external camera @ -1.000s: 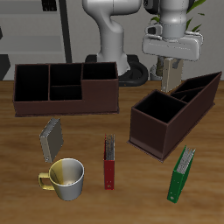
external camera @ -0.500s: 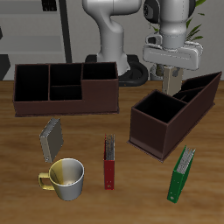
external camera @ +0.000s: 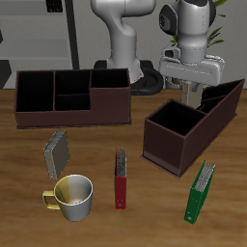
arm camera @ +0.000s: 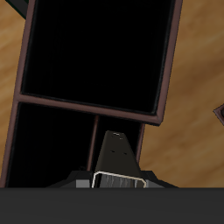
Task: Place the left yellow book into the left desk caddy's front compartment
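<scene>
So the gripper (external camera: 190,96) hangs over the right desk caddy, right above its narrow compartments, and honestly I can't tell if the fingers are spread or closed on anything. In the wrist view the caddy's big square compartment (arm camera: 96,52) looks dark, nothing visible inside. A grey-tan striped book (external camera: 57,154) lies well apart, near the mug (external camera: 70,196). The red book (external camera: 121,178) and green book (external camera: 201,191) sit nearer the front edge.
</scene>
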